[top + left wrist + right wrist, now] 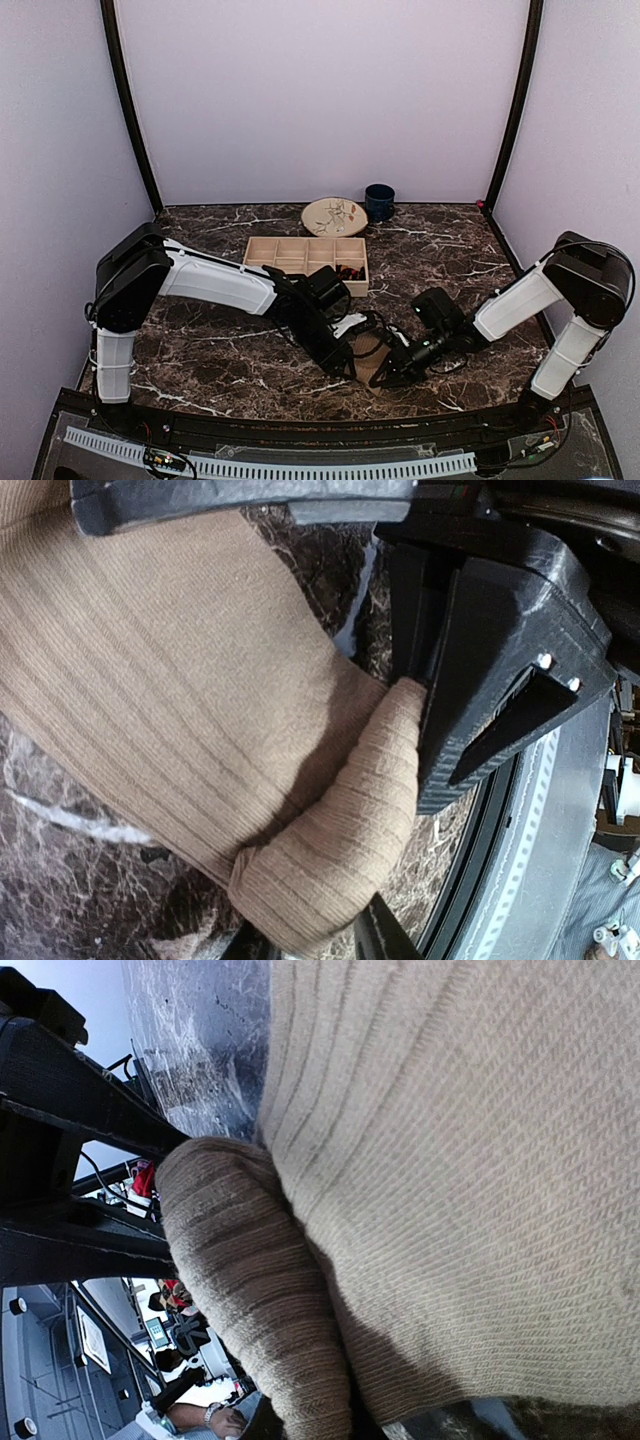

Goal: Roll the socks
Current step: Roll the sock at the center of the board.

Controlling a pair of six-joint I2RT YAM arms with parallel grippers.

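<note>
Flat on the dark marble desk, at the middle of its near edge: tan sock, ribbed, mostly spread out, with 1 end turned over into a tight roll.

Pinching 1 end of that roll: left gripper, jaws set partway closed, both tips pressed into the fabric with the roll between them. Clamped on the other end: right gripper, jaws almost fully closed, only squeezed knit between them. Meeting over the tan sock from either side, the 2 grippers sit close together but apart, with the roll spanning the gap. From the left wrist, the right gripper's black finger touches the roll's end. From the right wrist, the left gripper's black frame lies against the opposite end.

Beyond the tan sock, well apart from it: wooden tray with several compartments, and a small dark red item in the near right corner compartment, too small to name. Farther beyond the tan sock, behind the tray: round pale plate with a sprig pattern. Just right of the plate: dark blue cup, touching or barely apart; cannot tell which.
</note>
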